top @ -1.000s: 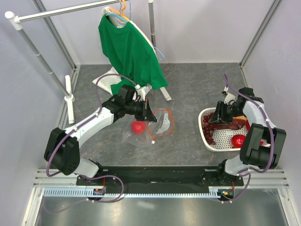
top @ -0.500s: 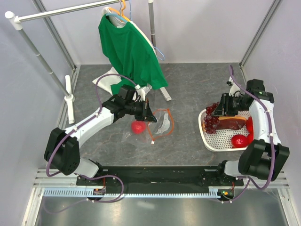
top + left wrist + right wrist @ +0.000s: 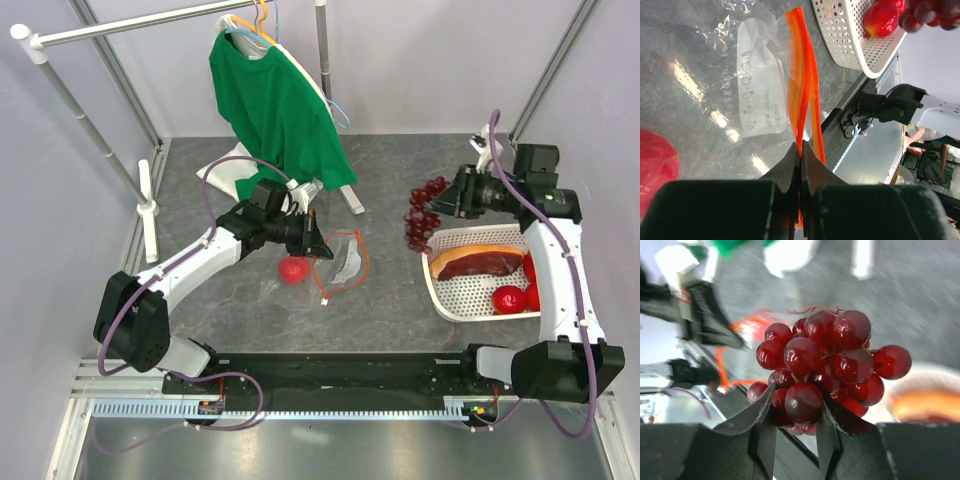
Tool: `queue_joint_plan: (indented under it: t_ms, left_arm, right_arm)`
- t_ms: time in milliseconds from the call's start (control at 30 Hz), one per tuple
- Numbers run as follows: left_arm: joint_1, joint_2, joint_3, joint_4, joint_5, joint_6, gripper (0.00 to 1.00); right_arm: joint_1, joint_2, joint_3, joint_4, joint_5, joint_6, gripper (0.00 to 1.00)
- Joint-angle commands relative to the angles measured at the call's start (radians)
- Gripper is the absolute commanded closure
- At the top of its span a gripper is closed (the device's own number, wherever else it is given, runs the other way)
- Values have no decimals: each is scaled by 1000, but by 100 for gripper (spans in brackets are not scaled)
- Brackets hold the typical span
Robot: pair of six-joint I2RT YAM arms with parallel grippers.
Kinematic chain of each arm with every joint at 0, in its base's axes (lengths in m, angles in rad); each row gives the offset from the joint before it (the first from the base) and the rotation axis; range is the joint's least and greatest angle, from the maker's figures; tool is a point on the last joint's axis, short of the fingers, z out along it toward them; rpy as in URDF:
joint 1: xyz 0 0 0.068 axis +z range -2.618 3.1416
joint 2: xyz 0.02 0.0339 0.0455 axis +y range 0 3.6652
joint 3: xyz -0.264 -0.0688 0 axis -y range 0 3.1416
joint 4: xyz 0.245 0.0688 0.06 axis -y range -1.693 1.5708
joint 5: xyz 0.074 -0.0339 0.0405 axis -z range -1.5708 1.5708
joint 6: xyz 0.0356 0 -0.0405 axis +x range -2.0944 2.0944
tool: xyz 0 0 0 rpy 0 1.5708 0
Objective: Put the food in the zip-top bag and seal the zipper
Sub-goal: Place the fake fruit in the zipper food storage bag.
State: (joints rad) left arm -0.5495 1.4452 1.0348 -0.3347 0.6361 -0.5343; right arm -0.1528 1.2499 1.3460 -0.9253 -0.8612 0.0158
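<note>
Grape bunch (image 3: 422, 215) hangs pinched in right gripper (image 3: 452, 198), just left of basket (image 3: 447, 310); zip-top bag (image 3: 345, 265) lies well left of it (toward left arm), zipper (image 3: 801, 85) edge nipped by left gripper (image 3: 318, 245), fingers pressed together.

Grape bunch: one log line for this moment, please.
left tool: shut on zipper | right tool: holding grape bunch in air beside basket

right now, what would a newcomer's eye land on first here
The dark red grapes, held in the air by the right gripper by the left edge of the white basket. Next the green shirt hanging at the back, then the left gripper pinching the orange zipper of the bag mid-table.
</note>
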Motion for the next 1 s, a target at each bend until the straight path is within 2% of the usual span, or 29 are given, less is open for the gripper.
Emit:
queue_joint_plan:
  t_ms: [0,33,167,500,667,967]
  left_arm:
    - [20,-5,44,10,53,-13,98]
    - [23,-6,45,10,68,-21,98]
    - [51,-3,57,13,122,-50,98]
    - [148,21,50,77,270,-182,98]
    - [168,29,57,85,284,-188,98]
    - [180,27,54,103,297,-202,98]
  right_arm:
    - [152,-38,-4,354,-29,281,72]
    - [197,-29,-5,435,-9,315,72]
    - [304,5,-1,540,59,380,72]
    - [616,2,-223,833,315,452,74]
    - [697,36,-303,858,412,466,75]
    - [797,83,-372,799,427,437,74]
